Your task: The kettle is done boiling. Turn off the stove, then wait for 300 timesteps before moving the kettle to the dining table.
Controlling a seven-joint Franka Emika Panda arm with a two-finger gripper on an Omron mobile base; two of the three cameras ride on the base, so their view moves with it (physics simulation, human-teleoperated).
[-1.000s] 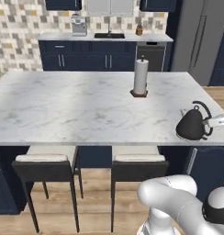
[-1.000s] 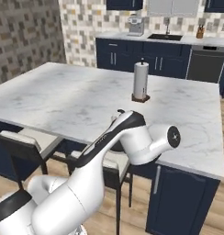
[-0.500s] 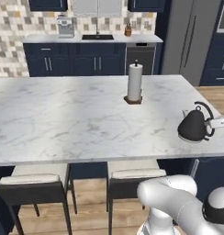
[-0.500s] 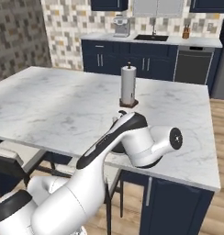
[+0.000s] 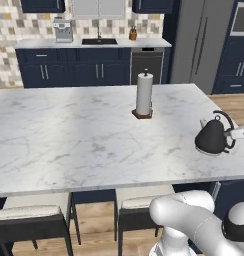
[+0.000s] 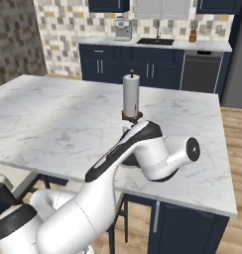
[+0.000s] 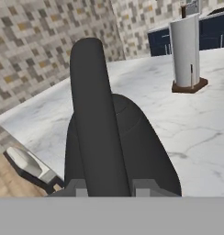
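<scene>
Kettle [image 5: 212, 137]: dark, rounded, upright on the dining table [image 5: 69, 140], close to its right edge and toward the near right corner. Arched handle [image 7: 95, 133] clamped between the fingers of the gripper [image 7: 106, 188], jaws closed tight on it. Paper-towel roll [image 5: 144, 95]: white, upright on a dark base, further in toward the middle of the far edge, well apart from the kettle. Stools [image 5: 29, 225]: cushioned, tucked under the near edge.
</scene>
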